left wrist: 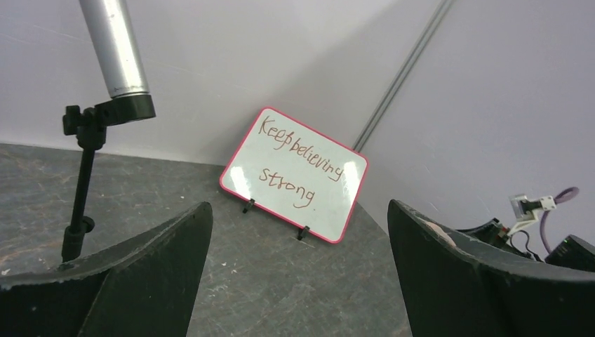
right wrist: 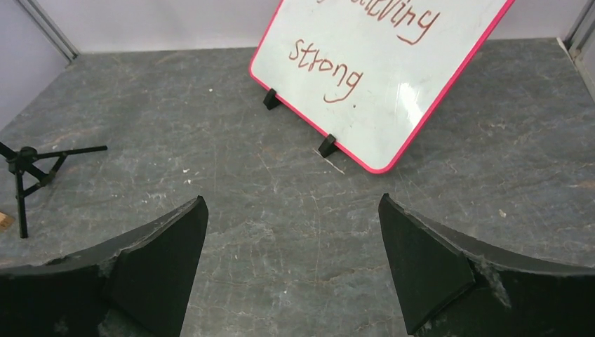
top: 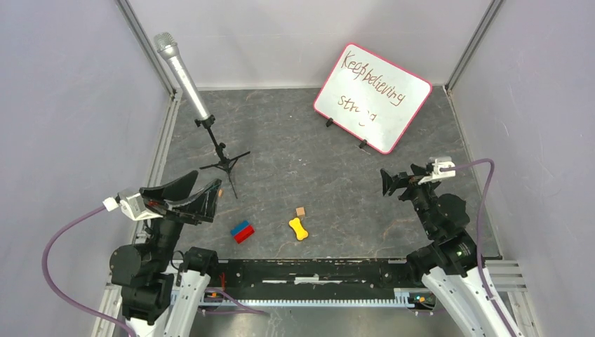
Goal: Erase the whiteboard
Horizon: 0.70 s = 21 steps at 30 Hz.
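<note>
The dark desk (top: 295, 161) holds everything. The whiteboard (top: 372, 98) stands on small black feet at the far right. It is full of red-brown words: "Keep believing" and "strong". None of it is wiped off, so I think the job is only at its start.

A silver microphone (top: 181, 70) on a black stand is at the far left. The 2 arms sit at the near edge. The left arm (top: 158, 235) has its jaws wide open, holding nothing. The right arm (top: 442, 210) is the same, and its jaws face the board.

Next, I think, an arm must pick up something to wipe with. The red and blue block (top: 243, 231) at the near middle could be it, but I cannot tell. Just right of it lie a yellow bone shape (top: 299, 229) and a tiny brown cube (top: 300, 211).

The right wrist view cuts off the top line of words.
</note>
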Motion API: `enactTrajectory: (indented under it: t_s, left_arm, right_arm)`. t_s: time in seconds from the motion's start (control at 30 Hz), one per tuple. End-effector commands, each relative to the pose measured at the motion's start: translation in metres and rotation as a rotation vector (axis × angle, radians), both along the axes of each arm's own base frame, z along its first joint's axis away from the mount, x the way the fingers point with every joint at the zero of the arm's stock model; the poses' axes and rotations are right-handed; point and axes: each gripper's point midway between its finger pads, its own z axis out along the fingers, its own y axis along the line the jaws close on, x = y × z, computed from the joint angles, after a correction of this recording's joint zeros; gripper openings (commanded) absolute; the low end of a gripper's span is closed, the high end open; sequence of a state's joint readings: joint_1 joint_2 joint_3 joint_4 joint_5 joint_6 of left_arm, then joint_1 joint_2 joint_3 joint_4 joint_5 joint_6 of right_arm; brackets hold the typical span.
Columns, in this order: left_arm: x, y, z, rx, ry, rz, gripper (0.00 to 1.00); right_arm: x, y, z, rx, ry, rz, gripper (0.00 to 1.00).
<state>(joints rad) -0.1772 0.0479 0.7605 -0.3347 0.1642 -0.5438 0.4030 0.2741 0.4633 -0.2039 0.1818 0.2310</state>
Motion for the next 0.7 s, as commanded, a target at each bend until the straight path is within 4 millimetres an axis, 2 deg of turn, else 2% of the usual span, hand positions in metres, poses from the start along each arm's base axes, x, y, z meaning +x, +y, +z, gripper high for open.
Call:
enactTrajectory:
  t_s: [0.0, 0.2, 0.23, 0.37, 0.47, 0.57, 0.67]
  left_arm:
    - [0.011, -0.018, -0.004, -0.01, 0.041, -0.099, 1.0]
    - [0.023, -0.035, -0.013, 0.005, 0.095, -0.185, 1.0]
    - [0.026, -0.037, -0.016, 0.007, 0.111, -0.195, 1.0]
    - [0.04, -0.042, -0.036, 0.015, 0.214, -0.211, 1.0]
    - [0.05, -0.043, -0.056, 0.105, 0.335, -0.199, 1.0]
    - [0.057, -0.036, -0.067, 0.191, 0.431, -0.158, 1.0]
    - [0.058, -0.034, -0.075, 0.218, 0.466, -0.151, 1.0]
  right_arm:
    - [0.014, 0.002, -0.006, 0.008, 0.019, -0.024, 0.98]
    - [0.048, 0.015, -0.058, 0.045, 0.205, -0.073, 0.98]
    - [0.052, 0.016, -0.072, 0.043, 0.257, -0.086, 0.98]
    - [0.08, 0.017, -0.091, 0.096, 0.326, -0.194, 0.98]
    - [0.095, 0.01, -0.109, 0.119, 0.383, -0.309, 0.98]
    - [0.11, 0.009, -0.125, 0.176, 0.408, -0.388, 0.98]
    - [0.129, 0.012, -0.136, 0.157, 0.451, -0.452, 0.98]
